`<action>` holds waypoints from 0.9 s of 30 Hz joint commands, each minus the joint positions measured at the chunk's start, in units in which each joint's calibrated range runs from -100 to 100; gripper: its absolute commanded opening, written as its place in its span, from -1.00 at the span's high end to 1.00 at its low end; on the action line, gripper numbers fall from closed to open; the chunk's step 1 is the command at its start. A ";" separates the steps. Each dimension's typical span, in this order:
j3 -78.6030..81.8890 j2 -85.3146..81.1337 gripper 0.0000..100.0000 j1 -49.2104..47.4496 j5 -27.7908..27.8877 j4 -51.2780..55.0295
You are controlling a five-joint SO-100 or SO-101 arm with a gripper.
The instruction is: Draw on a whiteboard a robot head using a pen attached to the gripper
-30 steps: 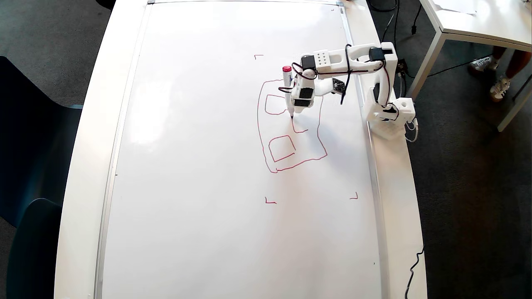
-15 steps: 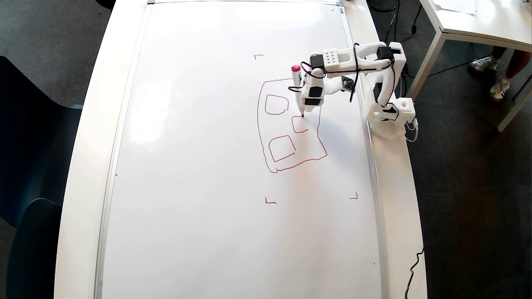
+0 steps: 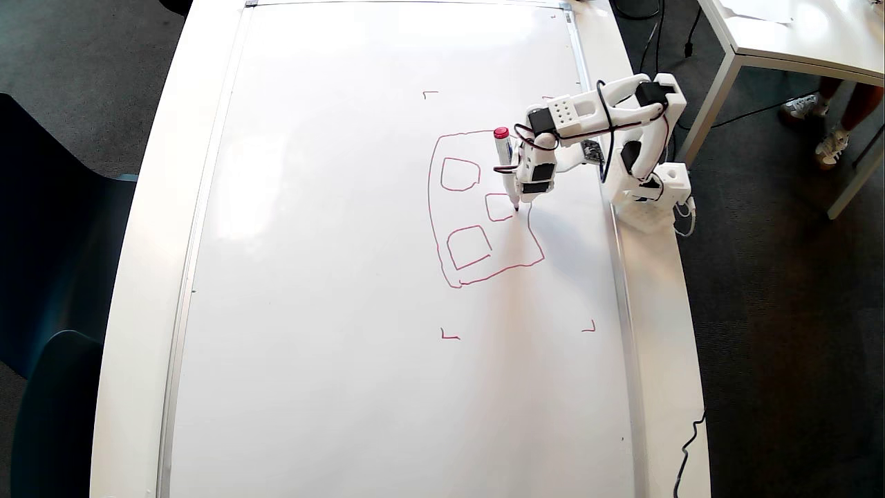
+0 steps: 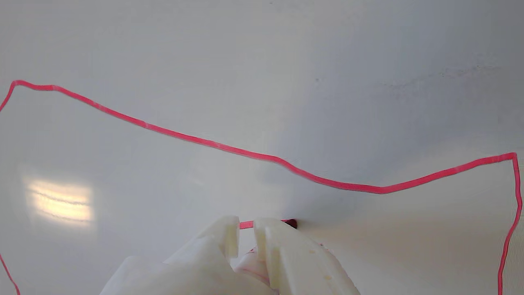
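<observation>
Jaws of the gripper [image 4: 246, 223] are nearly closed, a narrow gap showing; grasp of the pen [image 3: 507, 169] cannot be confirmed. On the whiteboard [image 3: 332, 277], the robot head [image 3: 484, 207] outline and two squares are completed; the third is being closed, no stalk is seen.

i see a white worktop [image 3: 138, 277] carrying the whiteboard [image 3: 332, 277]; the arm's white base [image 3: 650, 197] sits on its right rim.
</observation>
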 commanded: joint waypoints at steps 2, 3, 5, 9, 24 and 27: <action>-2.38 -0.30 0.99 -1.78 -0.93 -0.03; -3.93 -0.22 0.99 -2.52 -1.89 -0.03; -4.92 -0.13 0.99 -2.96 -2.27 0.23; -7.65 -0.30 0.99 -1.71 -1.89 0.83; -42.87 15.72 0.98 2.05 -0.50 10.30; -52.22 23.10 0.98 2.12 -0.50 10.39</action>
